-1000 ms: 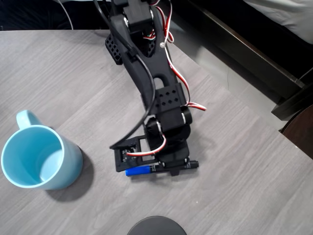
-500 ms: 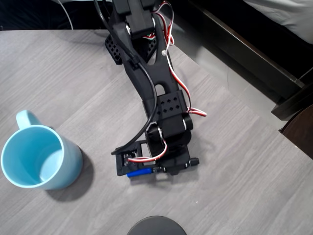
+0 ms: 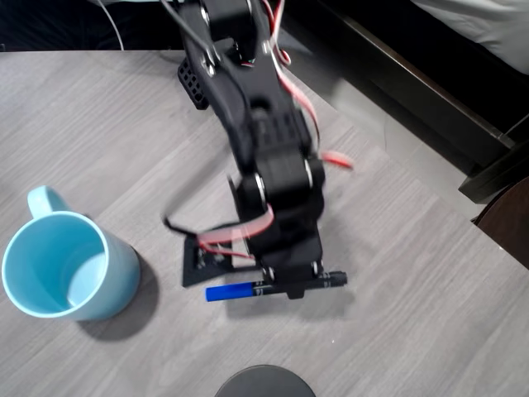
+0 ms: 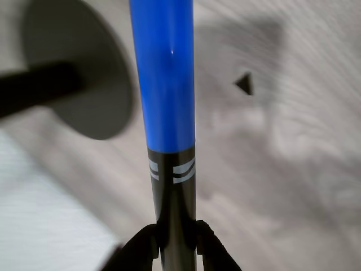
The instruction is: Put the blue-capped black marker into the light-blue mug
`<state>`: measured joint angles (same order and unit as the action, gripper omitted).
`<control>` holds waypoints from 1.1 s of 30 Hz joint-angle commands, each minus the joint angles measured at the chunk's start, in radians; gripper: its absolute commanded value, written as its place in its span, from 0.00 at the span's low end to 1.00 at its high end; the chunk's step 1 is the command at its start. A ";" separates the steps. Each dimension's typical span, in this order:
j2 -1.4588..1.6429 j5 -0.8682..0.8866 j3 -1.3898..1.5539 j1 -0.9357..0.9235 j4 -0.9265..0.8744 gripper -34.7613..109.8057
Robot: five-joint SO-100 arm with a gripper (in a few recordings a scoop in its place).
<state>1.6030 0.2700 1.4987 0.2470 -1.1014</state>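
text: I read no words or numbers | blue-capped black marker [image 4: 172, 186]: pale grey stripes on the barrel just below the cap in my wrist view, no letters | overhead view: small white print on its barrel [image 3: 263, 289], too blurred to read

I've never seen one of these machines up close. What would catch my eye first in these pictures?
Most likely the black arm with red and white wires, reaching down the middle of the overhead view; its gripper is clamped on the blue-capped black marker near the grey wood-look table. In the wrist view the bright blue cap fills the middle, the dark barrel pinched between the fingertips at the bottom. The light-blue mug stands empty at the overhead view's left, handle pointing up.
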 commanded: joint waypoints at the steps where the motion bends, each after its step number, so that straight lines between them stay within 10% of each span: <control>1: 0.247 0.069 -0.038 -0.071 -0.008 0.24; 15: 0.342 0.380 0.083 -0.505 0.115 0.24; 33: 0.367 0.624 0.354 -0.589 0.541 0.24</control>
<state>1.9267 0.8682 1.8515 -0.3298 -0.6029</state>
